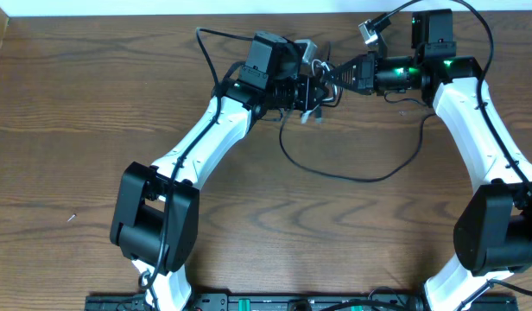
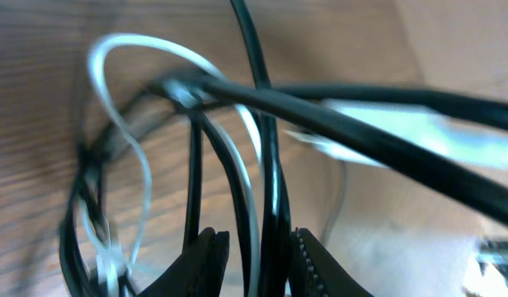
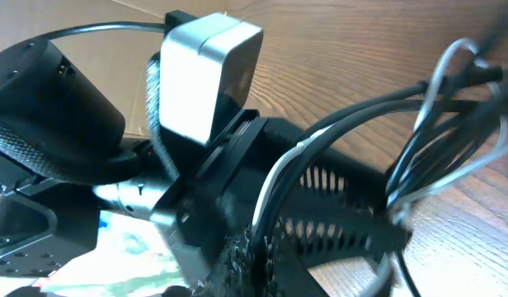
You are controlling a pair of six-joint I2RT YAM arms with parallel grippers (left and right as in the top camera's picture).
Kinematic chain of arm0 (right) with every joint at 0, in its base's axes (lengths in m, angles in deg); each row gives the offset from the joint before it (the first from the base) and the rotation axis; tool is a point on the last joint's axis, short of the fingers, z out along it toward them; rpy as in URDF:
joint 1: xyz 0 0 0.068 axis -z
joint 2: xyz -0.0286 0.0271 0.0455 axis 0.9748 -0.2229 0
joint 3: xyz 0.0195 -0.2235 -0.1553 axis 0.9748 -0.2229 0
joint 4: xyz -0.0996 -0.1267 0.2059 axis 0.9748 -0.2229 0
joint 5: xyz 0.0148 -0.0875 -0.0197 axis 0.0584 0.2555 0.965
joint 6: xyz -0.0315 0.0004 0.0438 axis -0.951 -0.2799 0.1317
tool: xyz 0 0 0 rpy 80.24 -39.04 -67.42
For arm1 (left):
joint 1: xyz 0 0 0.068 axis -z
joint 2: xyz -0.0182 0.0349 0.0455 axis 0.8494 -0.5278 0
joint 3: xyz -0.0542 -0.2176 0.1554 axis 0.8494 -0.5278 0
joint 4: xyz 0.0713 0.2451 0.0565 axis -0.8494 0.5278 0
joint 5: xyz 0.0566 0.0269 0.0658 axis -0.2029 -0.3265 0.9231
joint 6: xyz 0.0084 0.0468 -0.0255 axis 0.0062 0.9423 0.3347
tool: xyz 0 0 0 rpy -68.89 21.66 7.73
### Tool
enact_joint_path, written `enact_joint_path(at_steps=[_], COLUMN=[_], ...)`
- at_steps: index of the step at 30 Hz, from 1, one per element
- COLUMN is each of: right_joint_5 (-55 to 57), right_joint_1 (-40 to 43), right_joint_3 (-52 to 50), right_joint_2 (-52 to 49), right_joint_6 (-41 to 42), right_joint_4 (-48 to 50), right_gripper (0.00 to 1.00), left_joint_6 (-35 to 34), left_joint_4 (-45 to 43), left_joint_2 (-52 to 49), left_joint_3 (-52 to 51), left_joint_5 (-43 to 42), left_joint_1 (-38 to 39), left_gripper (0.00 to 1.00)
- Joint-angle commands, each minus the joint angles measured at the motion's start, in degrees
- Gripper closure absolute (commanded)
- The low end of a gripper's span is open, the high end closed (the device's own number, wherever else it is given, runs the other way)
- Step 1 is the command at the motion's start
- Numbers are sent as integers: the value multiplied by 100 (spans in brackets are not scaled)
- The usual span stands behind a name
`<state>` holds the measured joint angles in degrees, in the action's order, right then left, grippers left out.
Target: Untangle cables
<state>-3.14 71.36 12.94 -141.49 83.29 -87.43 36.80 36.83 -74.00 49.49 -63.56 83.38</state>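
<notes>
I am looking at the cables bunched right between my two tools, at the far side of the worktop.

The black strands and the white one are running lengthwise out of the left tool, which looks to be pinching them in its thin gap. The right tool is waiting just beside it, just as near. I cannot tell if it is gripping.

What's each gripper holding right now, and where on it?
Left gripper: jaws closed on the cables, a black and a white strand mid-length, no plug. Right gripper is at the same tangle; whether it grips cannot be told.
</notes>
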Motion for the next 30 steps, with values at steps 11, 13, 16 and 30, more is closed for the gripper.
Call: enact_joint_path(at_steps=[11, 13, 16, 30], right_joint_5=[1241, 2118, 3582, 6293], right_joint_1=[570, 636, 649, 260], right_joint_3=[76, 76, 76, 68], right_joint_2=[896, 1003, 1032, 323], right_joint_6=[186, 188, 190, 485], right_joint_4=[-592, -1001, -1716, -2896], right_gripper=[99, 99, 99, 98], left_joint_6=[-682, -682, -682, 2], left_joint_4=[640, 715, 785, 1410], left_joint_2=[-87, -85, -85, -35], left_joint_3=[-13, -13, -13, -11], left_joint_5=[2492, 2492, 2439, 2424], left_joint_1=[-20, -24, -24, -109], left_gripper=[71, 71, 71, 74])
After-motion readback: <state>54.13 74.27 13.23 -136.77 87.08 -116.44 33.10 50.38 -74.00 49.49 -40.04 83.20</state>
